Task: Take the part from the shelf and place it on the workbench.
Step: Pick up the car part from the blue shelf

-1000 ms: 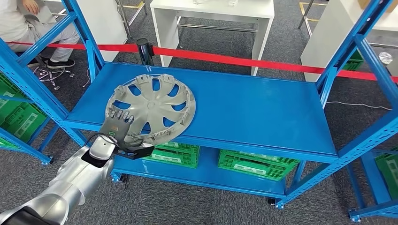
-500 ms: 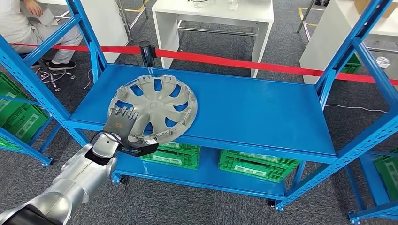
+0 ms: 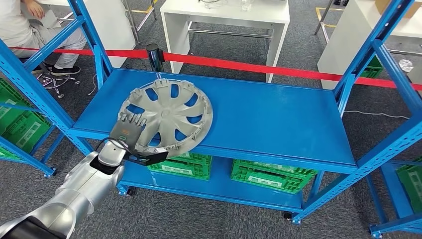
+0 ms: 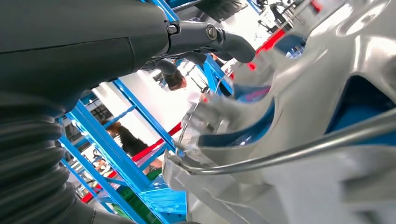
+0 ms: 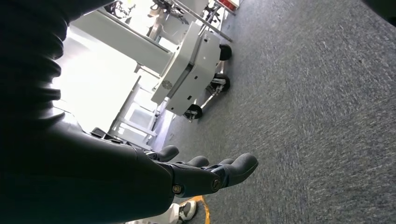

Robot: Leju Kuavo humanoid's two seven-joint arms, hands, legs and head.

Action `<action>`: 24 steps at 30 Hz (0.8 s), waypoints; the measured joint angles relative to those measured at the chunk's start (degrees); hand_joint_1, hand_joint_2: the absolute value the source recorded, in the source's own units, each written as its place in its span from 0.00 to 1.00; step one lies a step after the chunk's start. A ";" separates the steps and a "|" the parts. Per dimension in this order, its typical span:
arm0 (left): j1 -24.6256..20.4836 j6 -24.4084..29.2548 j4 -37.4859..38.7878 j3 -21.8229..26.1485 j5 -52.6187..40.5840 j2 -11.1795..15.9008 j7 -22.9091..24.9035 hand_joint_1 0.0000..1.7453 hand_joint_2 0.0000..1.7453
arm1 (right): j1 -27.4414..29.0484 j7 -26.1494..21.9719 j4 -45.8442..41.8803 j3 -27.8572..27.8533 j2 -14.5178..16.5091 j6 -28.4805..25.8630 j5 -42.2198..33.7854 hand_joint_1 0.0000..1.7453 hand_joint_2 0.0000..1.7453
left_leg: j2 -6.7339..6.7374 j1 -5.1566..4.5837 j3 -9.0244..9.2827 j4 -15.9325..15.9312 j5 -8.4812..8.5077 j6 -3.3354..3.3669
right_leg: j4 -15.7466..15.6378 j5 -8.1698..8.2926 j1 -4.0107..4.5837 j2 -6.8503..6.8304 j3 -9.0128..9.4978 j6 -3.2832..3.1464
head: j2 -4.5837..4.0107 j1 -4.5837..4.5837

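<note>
The left hand gripped the near rim of the grey wheel cover, fingers spread over its face and thumb tucked beneath the edge. The cover sat tilted at the front left of the blue shelf, its near edge raised past the shelf lip. The right hand hung over grey carpet, fingers loosely extended, holding nothing. Beyond the shelf ran a red barrier tape

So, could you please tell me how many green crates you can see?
6: two green crates under the shelf, two at left, two at right; others may be hidden.
</note>
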 joint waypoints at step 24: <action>0.00 -3.65 0.13 0.00 -0.75 0.05 -1.81 1.00 1.00 | -0.06 -0.97 0.00 -0.45 0.00 0.00 1.06 0.00 1.00 | 0.03 0.00 0.00 -0.05 0.00 0.00 | 0.00 -0.03 0.01 0.01 -0.02 -0.01 | 0.00 0.00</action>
